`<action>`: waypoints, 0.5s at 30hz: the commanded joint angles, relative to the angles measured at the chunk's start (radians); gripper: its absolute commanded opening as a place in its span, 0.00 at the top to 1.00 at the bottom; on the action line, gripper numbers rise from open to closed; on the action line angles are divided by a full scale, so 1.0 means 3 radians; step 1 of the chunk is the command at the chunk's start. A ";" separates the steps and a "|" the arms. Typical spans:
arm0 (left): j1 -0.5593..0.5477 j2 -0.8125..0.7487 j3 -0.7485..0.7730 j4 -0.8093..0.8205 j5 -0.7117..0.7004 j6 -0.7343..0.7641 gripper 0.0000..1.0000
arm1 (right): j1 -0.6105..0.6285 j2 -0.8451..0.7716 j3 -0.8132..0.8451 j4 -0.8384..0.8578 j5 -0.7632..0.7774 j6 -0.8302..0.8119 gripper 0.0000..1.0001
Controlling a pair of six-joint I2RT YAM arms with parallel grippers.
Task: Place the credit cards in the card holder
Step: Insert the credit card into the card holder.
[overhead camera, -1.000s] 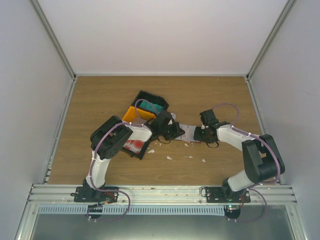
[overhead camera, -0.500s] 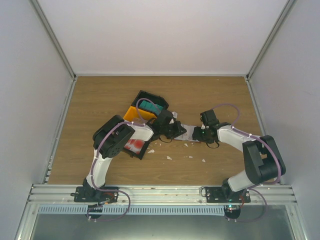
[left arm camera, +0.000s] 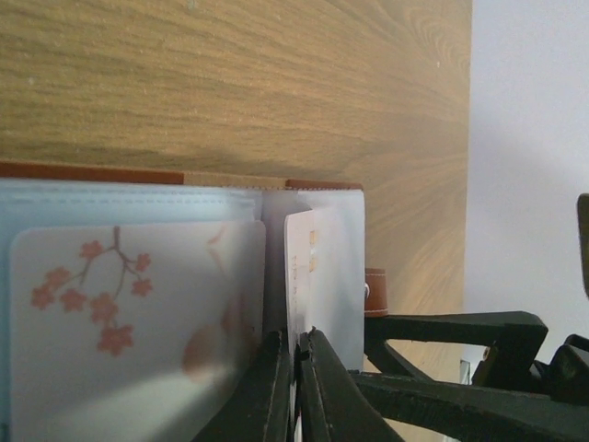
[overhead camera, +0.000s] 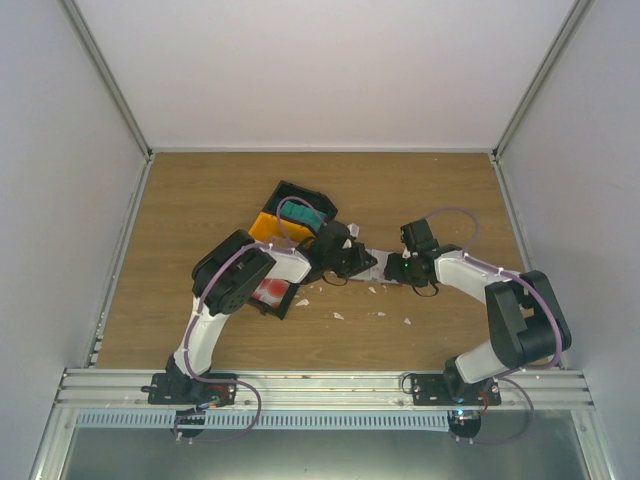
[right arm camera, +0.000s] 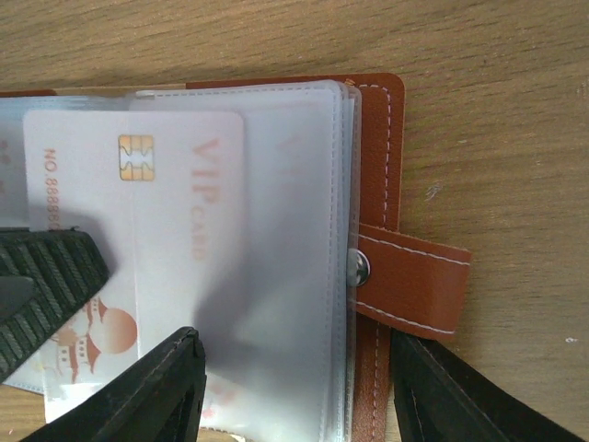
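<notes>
**Card Nipped Tight at the Holder's Sleeve**

Wood-grain table (overhead camera: pixel 200 190) underneath it all. Two arms reaching in to meet near the middle: left arm (overhead camera: pixel 235 285) bent over the bins, right arm (overhead camera: pixel 510 310) angled in from the other side. Behind the left one, a black bin (overhead camera: pixel 305 194) with teal credit cards (overhead camera: pixel 296 211) inside, a yellow bin (overhead camera: pixel 265 226) hard against it, and red-and-white credit cards (overhead camera: pixel 265 292) peeking out beside the elbow. And there, between the two wrists, lying open and flat on the wood: the card holder (right arm camera: pixel 377 138), brown leather with clear sleeves fanned across it. Blossom-print card (left arm camera: pixel 138 313) sitting in one sleeve. Left gripper (left arm camera: pixel 296 343) pinched together on the white credit card (right arm camera: pixel 175 184), chip and VIP lettering showing, part of it under a frosted sleeve. Right gripper (right arm camera: pixel 293 354) spread wide, straddling the holder's strap edge, gripping nothing. Cannot tell whether its fingers (right arm camera: pixel 156 387) touch the leather. Small snap strap (right arm camera: pixel 414 276) poking out onto the table. Little pale scraps (overhead camera: pixel 338 316) scattered on the wood nearby.
</notes>
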 commanded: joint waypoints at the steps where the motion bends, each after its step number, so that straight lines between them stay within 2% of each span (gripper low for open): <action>1: -0.0088 0.0100 -0.0070 -0.0207 -0.0048 0.0136 0.91 | -0.0013 0.0032 -0.0098 -0.0084 -0.0048 0.0017 0.44; 7: -0.0104 0.0148 0.0007 -0.0309 0.0032 0.0244 0.83 | -0.0013 -0.0020 -0.0115 -0.0072 -0.0010 0.0043 0.44; 15: -0.0123 0.0266 0.0377 -0.0695 0.0086 0.0602 0.77 | -0.0019 -0.0057 -0.0113 -0.0102 0.0060 0.0038 0.44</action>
